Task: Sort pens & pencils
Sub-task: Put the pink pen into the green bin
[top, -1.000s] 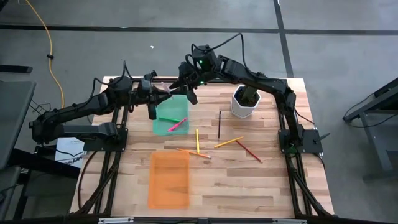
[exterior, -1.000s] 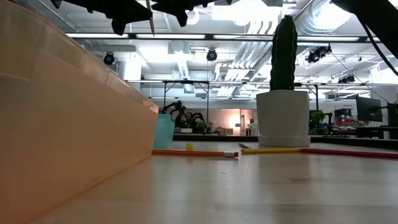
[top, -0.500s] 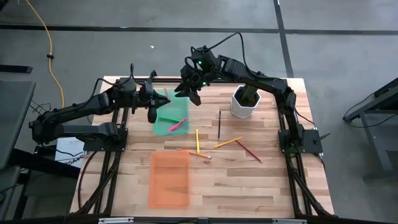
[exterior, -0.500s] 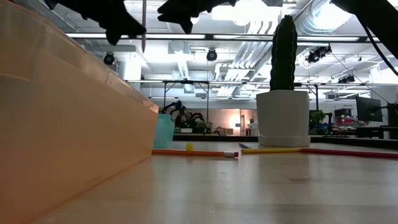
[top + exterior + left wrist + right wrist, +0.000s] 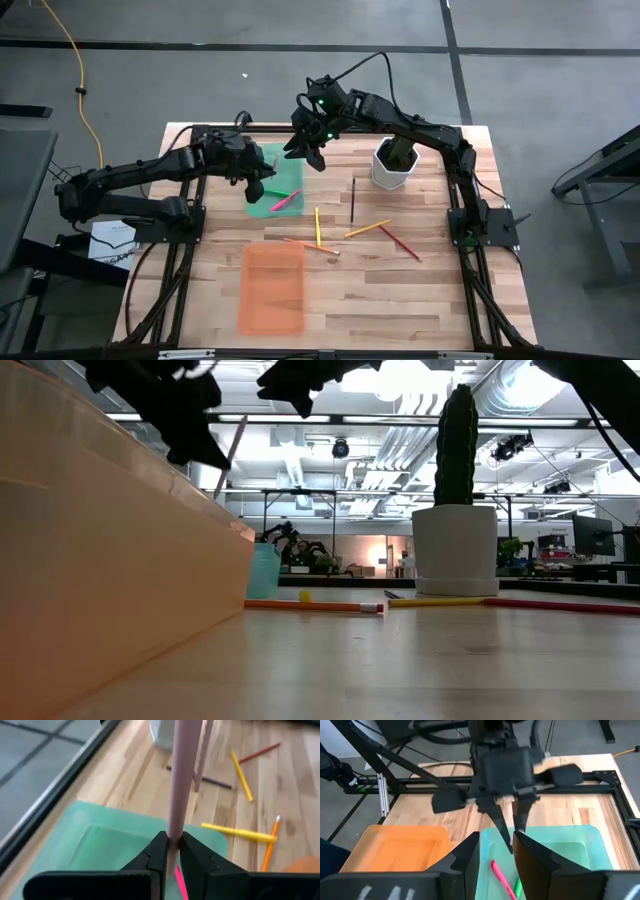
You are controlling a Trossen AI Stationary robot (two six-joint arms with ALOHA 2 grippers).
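My left gripper point(image 5: 256, 186) is shut on a pale pink pen point(image 5: 180, 780) and hangs over the green tray point(image 5: 268, 168). In the low view this pen point(image 5: 232, 444) slants under the dark gripper. A magenta pen point(image 5: 286, 201) and a green pen point(image 5: 277, 191) lie in the tray. My right gripper point(image 5: 306, 152) hovers open and holds nothing above the tray's far right corner. On the wood to the tray's right lie a yellow pencil point(image 5: 317, 227), a dark one point(image 5: 352, 199), a yellow-orange one point(image 5: 367, 229), a red one point(image 5: 400, 243) and an orange one point(image 5: 308, 244). My left gripper pinches the pale pink pen between its two fingertips point(image 5: 159, 851), on a stretch of the shaft point(image 5: 173, 831) near its middle. The rest of the pen sticks out above and below the fingertips, crosswise to them. The fingers slant downward. The pen is lifted clear above the green tray.
An orange tray point(image 5: 272, 290) lies near the table's front edge, left of centre. A white pot with a cactus point(image 5: 394, 163) stands at the far right, close to my right arm. Bare wood lies right of the orange tray.
My left gripper has sunk toward the green tray, shifted a little toward the table's right edge and tipped downward. The pale pink pen, which hung upright a second ago, now slants. My right gripper has hardly moved.
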